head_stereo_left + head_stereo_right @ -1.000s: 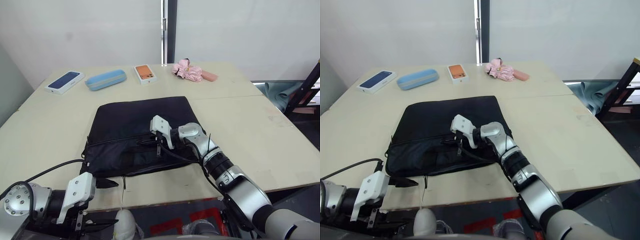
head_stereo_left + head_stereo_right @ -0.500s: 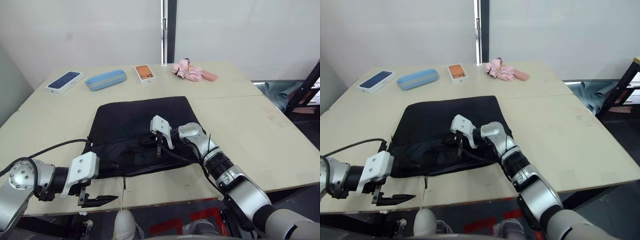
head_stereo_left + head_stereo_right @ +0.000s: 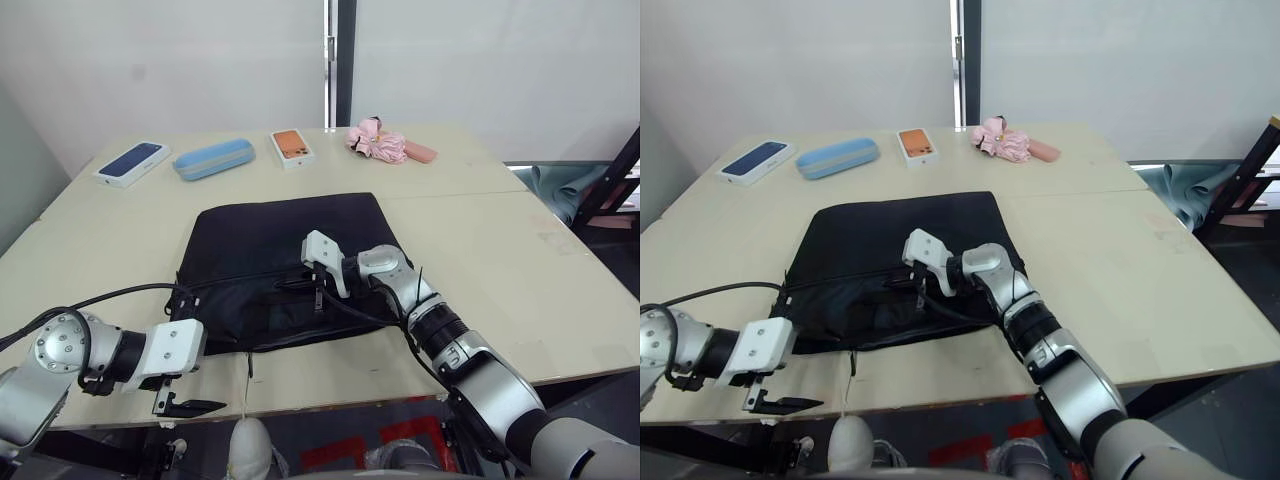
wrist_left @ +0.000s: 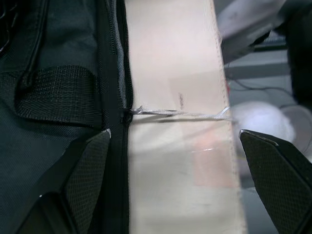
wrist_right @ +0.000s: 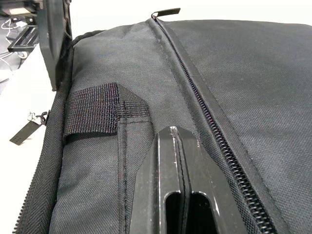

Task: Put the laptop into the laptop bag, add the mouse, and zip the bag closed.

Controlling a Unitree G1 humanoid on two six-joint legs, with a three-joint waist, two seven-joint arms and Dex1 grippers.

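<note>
Centrally in the left eye view, the one laptop bag is seen lying flat on the table; what it holds cannot be told. The right gripper is rested on the bag's front panel. The left gripper is held at the lower left, just inside the table's near edge, nearer the bag's corner than half a second ago. Along the upper edge of the table four things are counted: a dark-blue phone box, a light-blue case, an orange phone box and a pink folded item.

From the left wrist view, two fingers are seen spread wide apart, empty, over the bag's zip edge and a white string.

From the right wrist view, the fingers are pressed together on the fabric beside a zip line, gripping nothing.
</note>
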